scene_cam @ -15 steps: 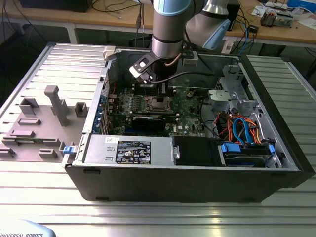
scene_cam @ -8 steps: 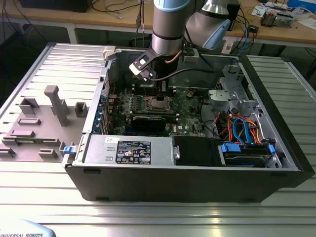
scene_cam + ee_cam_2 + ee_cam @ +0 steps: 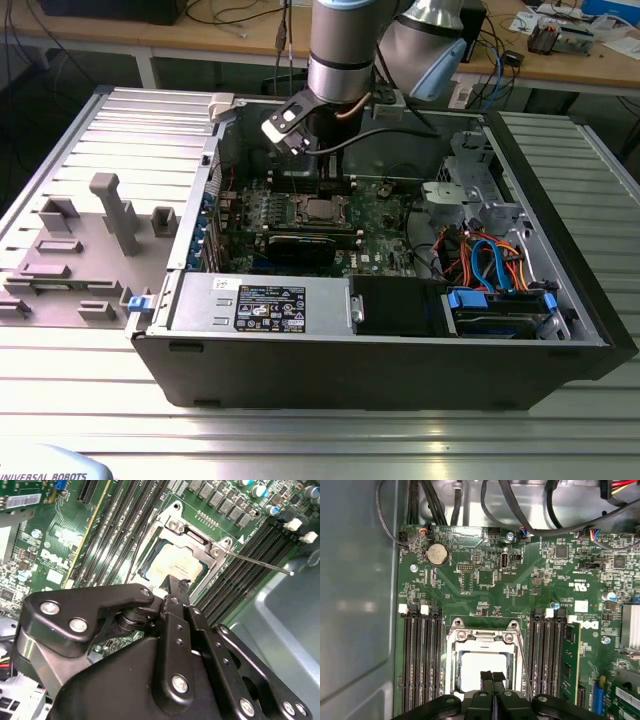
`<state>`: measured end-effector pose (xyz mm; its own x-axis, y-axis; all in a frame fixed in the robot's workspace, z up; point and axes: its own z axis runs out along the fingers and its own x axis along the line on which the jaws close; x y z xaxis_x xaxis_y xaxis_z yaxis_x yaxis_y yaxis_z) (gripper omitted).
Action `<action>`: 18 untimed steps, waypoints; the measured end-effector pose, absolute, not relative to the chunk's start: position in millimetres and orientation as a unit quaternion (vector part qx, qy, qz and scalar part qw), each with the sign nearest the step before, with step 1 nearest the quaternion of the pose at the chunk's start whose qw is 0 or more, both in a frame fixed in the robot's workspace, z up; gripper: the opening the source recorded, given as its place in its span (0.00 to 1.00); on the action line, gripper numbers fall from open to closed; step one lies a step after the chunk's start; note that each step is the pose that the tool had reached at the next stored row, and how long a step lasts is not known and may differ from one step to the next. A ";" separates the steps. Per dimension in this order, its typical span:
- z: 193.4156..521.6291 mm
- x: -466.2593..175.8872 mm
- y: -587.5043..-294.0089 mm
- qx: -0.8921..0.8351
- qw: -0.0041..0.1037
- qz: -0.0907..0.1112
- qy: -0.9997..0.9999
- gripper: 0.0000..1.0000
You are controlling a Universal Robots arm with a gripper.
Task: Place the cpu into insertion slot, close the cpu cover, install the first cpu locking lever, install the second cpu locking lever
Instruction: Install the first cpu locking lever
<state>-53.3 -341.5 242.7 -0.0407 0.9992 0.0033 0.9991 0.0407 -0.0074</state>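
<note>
Hand (image 3: 492, 675) closed, tips over cpu (image 3: 470, 669) edge, cpu cover (image 3: 482, 636) down.

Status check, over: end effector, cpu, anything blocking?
End effector shut, hovering at edge of cpu. Chip seated, cpu cover down around it. One locking lever sticking out sideways, looks unlatched. Nothing blocking seen.

surface: ribbed metal table (image 3: 320, 440) | on it: open black computer case (image 3: 380, 375) | exterior view's left: grey fixture plate (image 3: 150, 268)
</note>
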 end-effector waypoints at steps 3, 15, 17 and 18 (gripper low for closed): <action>253.6 -53.4 -341.5 -0.693 0.003 0.002 -0.721 0.11; 270.8 -53.4 -341.5 -0.693 0.001 0.004 -0.721 0.11; 270.8 -53.3 -341.5 -0.693 0.001 0.004 -0.721 0.11; 270.8 -53.3 -341.5 -0.693 0.001 0.004 -0.721 0.11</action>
